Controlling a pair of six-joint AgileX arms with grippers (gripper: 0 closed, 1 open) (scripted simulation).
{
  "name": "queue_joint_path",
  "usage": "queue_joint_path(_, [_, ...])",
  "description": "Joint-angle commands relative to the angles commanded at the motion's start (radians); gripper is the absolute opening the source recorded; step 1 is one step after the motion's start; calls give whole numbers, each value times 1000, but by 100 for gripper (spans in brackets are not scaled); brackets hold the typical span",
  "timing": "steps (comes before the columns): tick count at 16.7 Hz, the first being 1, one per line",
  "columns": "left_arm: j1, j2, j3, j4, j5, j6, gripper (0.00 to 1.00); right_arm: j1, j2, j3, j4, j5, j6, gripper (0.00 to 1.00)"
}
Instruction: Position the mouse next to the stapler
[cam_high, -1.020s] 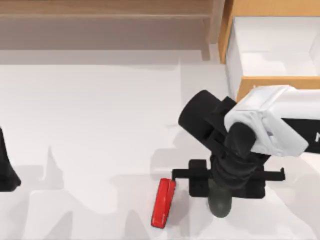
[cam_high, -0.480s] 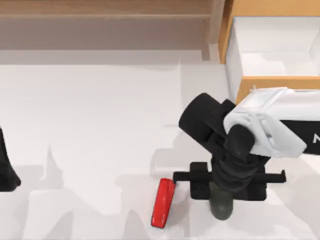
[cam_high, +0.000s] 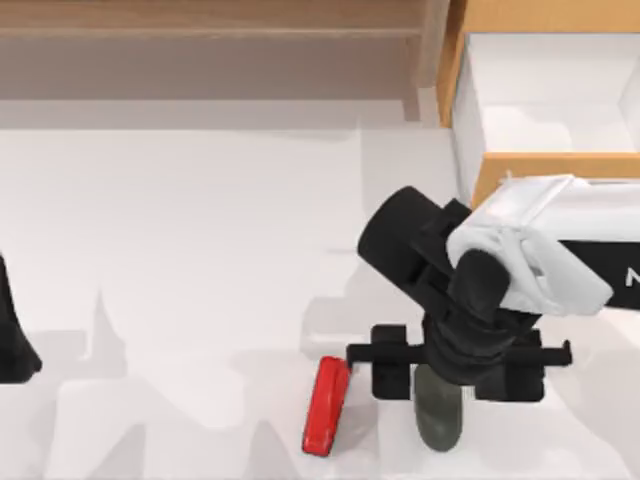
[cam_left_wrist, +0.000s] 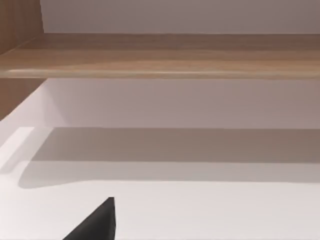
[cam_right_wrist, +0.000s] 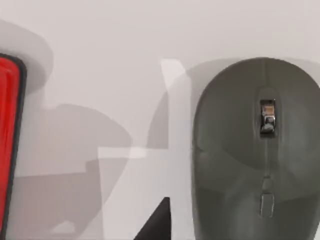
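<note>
The dark grey mouse (cam_high: 437, 418) lies on the white table near the front edge, a short gap to the right of the red stapler (cam_high: 327, 407). My right gripper (cam_high: 456, 372) hovers just above the mouse's rear end, open, its fingers spread wider than the mouse and not touching it. In the right wrist view the mouse (cam_right_wrist: 255, 155) rests flat on the table with the stapler (cam_right_wrist: 7, 145) beside it, and one dark fingertip (cam_right_wrist: 156, 226) stands clear of the mouse. My left arm (cam_high: 12, 340) is parked at the table's left edge.
A wooden-framed white bin (cam_high: 545, 95) stands at the back right, close behind my right arm. A wooden shelf (cam_high: 210, 20) runs along the back edge. Open white tabletop (cam_high: 180, 260) stretches to the left of the stapler.
My right gripper's fingers have spread apart, letting go of the mouse. The mouse lies on the table in almost the same spot; the stapler has not moved.
</note>
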Motion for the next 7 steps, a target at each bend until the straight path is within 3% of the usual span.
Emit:
queue_joint_path(2, [0,0,0,0,0,0,100,0,0,0,0,0,0,100])
queue_joint_path(7, [0,0,0,0,0,0,100,0,0,0,0,0,0,100])
